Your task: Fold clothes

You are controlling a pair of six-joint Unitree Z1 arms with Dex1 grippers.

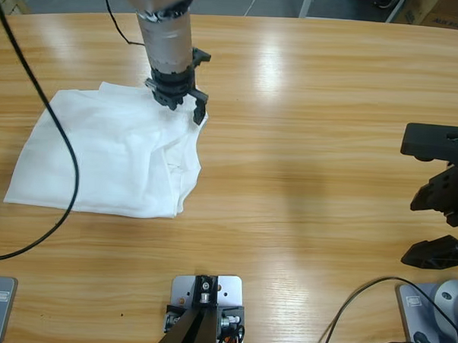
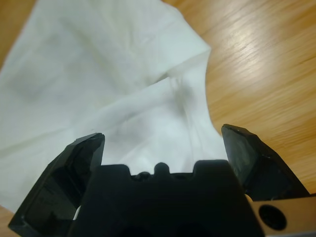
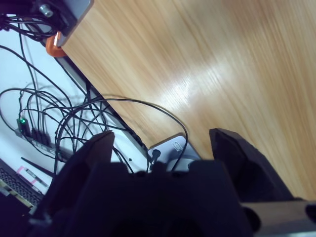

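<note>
The clothes, a plain white T-shirt (image 1: 116,155), lie in a rumpled, roughly square heap on the left half of the wooden table (image 1: 306,144). My left gripper (image 1: 182,105) comes down from the top and hovers open over the shirt's upper right corner. The left wrist view shows creased white cloth (image 2: 108,74) spread beneath the left gripper (image 2: 163,136), with nothing between the jaws. My right gripper (image 1: 410,231) stands open at the table's right edge, far from the shirt. In the right wrist view the right gripper (image 3: 163,137) looks along bare wood (image 3: 222,64) and holds nothing.
A black cable (image 1: 66,157) runs down over the shirt's left part and off the left edge. Another black cable (image 1: 352,306) curls at the front right. Beyond the table edge in the right wrist view hang tangled cables (image 3: 59,113).
</note>
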